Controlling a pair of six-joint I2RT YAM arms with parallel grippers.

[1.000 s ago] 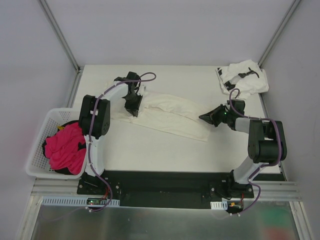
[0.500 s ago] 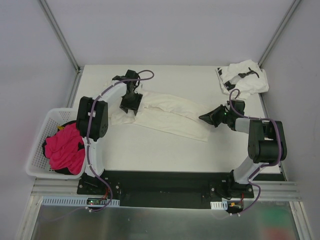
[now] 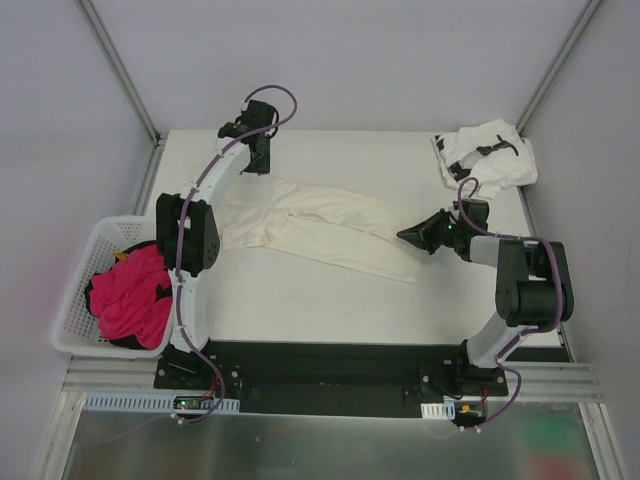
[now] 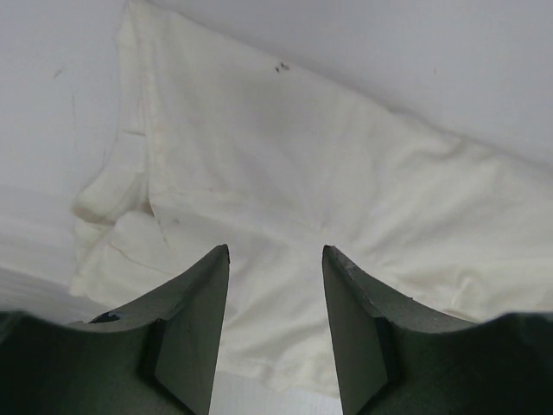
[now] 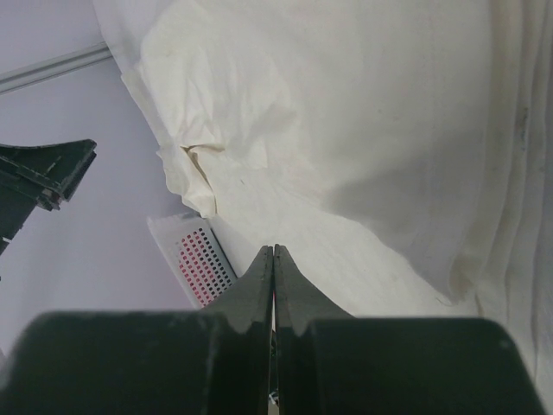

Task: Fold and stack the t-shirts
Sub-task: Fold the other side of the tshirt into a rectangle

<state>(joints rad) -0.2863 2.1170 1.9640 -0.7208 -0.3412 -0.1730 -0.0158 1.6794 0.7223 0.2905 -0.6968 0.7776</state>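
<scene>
A large cream-white t-shirt (image 3: pixel 330 225) lies spread in a long band across the middle of the table. My left gripper (image 3: pixel 258 166) hovers open over its back left end with nothing between the fingers. The left wrist view shows that cloth (image 4: pixel 328 173) flat on the table under my left gripper (image 4: pixel 276 251). My right gripper (image 3: pixel 402 236) is shut, with its tips at the shirt's right edge. In the right wrist view the shirt (image 5: pixel 363 112) spreads beyond my right gripper (image 5: pixel 273 249), and no cloth shows pinched. A second t-shirt (image 3: pixel 487 152), white with black marks, lies folded at the back right corner.
A white plastic basket (image 3: pixel 75 290) holding pink cloth (image 3: pixel 130 295) stands off the table's left edge, and the basket (image 5: pixel 194 259) also shows in the right wrist view. Metal frame posts rise at both back corners.
My left gripper opened, let go of the cream shirt's left end and moved up toward the back of the table. The cloth there now lies flat. The right arm stayed put.
</scene>
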